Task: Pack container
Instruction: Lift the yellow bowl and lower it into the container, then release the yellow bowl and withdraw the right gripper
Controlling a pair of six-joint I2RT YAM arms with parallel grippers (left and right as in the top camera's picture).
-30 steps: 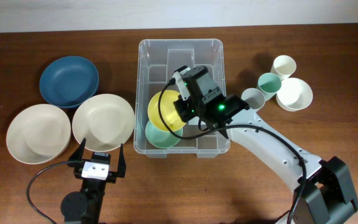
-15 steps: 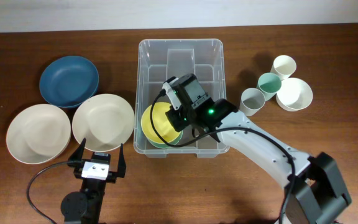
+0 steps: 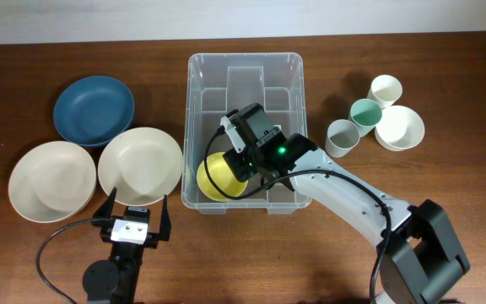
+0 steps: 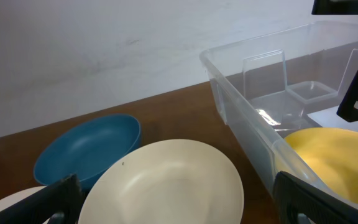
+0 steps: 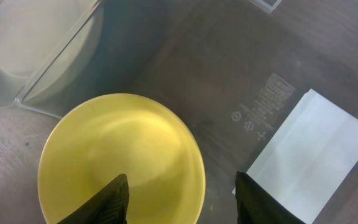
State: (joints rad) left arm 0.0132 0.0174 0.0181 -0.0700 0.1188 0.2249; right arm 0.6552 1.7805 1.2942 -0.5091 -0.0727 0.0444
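The container (image 3: 245, 57), a large clear plastic bin, stands mid-table. A yellow bowl (image 3: 213, 177) lies in its front-left corner. My right gripper (image 3: 240, 163) is inside the bin just above the bowl's right rim. In the right wrist view the gripper (image 5: 182, 199) is open, with one finger over the yellow bowl (image 5: 117, 149) and the other beyond its rim. The white label (image 5: 309, 149) shows on the bin's floor. My left gripper (image 3: 133, 209) is open and empty at the front left, above a cream bowl (image 4: 166, 180).
A blue bowl (image 3: 94, 110) and two cream bowls (image 3: 140, 165) (image 3: 51, 181) lie left of the bin. A grey cup (image 3: 342, 137), a green cup (image 3: 365, 112), a white cup (image 3: 386, 89) and a white bowl (image 3: 400, 127) stand to its right.
My right gripper moved the yellow bowl toward the bin's front-left corner and down. The bowl now covers the green bowl that showed there before. The left arm has not moved.
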